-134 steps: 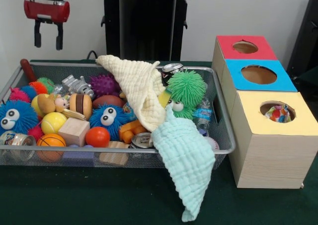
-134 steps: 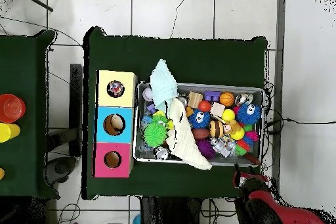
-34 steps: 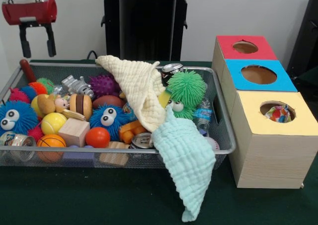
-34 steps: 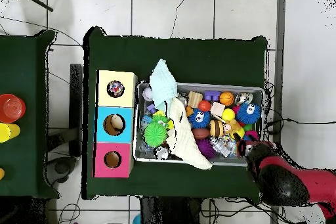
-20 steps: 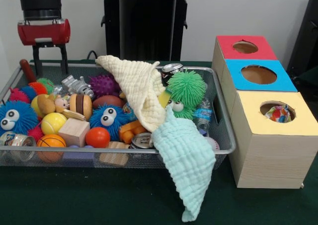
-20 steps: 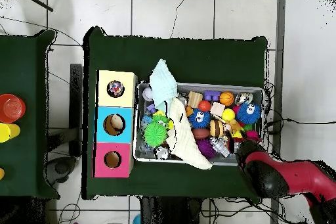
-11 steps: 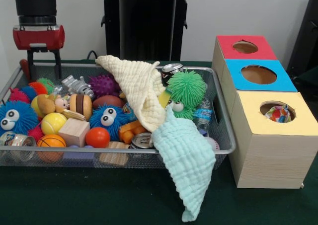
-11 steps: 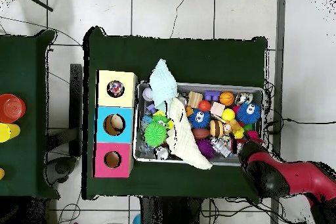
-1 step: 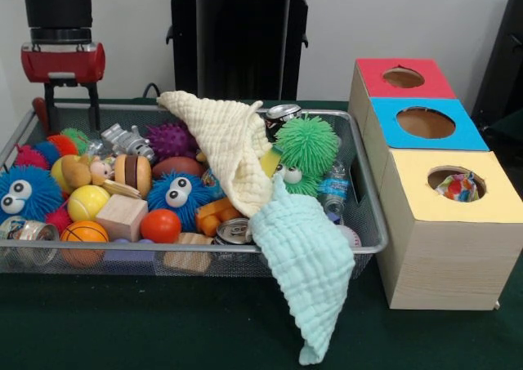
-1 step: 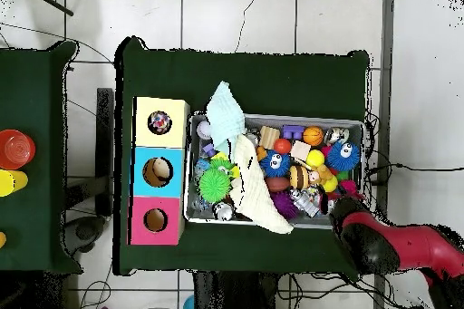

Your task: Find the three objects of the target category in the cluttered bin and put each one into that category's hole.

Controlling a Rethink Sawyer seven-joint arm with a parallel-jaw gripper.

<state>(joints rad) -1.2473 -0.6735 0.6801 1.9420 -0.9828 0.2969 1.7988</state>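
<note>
Front view: the gripper (image 9: 71, 109) is hanging over the far left corner of the wire bin (image 9: 369, 223), fingers spread apart and holding nothing. Toys are filling the bin, with a cream cloth (image 9: 229, 153) lying across them. The three-hole box (image 9: 445, 239) is standing just right of it on the bench (image 9: 163, 321).

Wire bin (image 9: 372, 223) crammed with toys, cream cloth (image 9: 229, 145) and mint cloth (image 9: 306, 260) draped over its rim, gripper (image 9: 71, 113) with fingers spread above far-left corner, three-holed box (image 9: 433, 182) beside.

Frontal and top-down, bin (image 9: 359, 182) shared
</note>
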